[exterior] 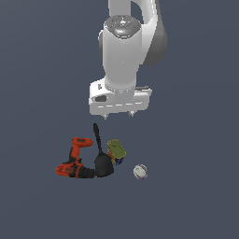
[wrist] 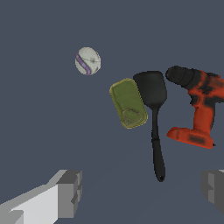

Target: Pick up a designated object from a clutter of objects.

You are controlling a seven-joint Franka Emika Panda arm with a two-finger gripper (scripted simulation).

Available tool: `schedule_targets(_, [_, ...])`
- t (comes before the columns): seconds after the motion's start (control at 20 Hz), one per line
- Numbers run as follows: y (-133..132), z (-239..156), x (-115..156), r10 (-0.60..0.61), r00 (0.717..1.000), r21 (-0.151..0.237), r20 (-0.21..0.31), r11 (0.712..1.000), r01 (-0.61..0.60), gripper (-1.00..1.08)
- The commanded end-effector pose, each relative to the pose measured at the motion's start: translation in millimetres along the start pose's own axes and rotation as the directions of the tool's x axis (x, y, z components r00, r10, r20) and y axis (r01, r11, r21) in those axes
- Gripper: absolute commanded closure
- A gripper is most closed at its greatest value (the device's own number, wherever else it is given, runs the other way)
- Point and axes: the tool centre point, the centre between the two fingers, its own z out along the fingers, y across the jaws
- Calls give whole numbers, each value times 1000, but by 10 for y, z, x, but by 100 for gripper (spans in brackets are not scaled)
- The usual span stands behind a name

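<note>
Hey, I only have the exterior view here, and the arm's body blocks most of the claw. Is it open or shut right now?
Observer: Open. In the wrist view the claw has its fingers wide apart with nothing between them.
Operator: Is the black spatula's handle free to grab?
Observer: It looks so. The spatula has bare floor on both sides of its handle, and the drill has its base apart from it.
Operator: And the can?
Observer: The can lies flat right against the blade's edge, with no gap visible, and it is clear of the handle.
</note>
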Motion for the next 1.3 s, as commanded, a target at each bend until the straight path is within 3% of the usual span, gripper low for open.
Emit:
schedule_targets(0.0, [110,176,42,-19,1000,2,-4,1000,19,-92])
schedule_targets(0.7, [865,1473,106,-155,987,14,-44,988,156,-92])
schedule_targets(1.25, [1072,1876,36,-195,979,14,-59,980,196,-92])
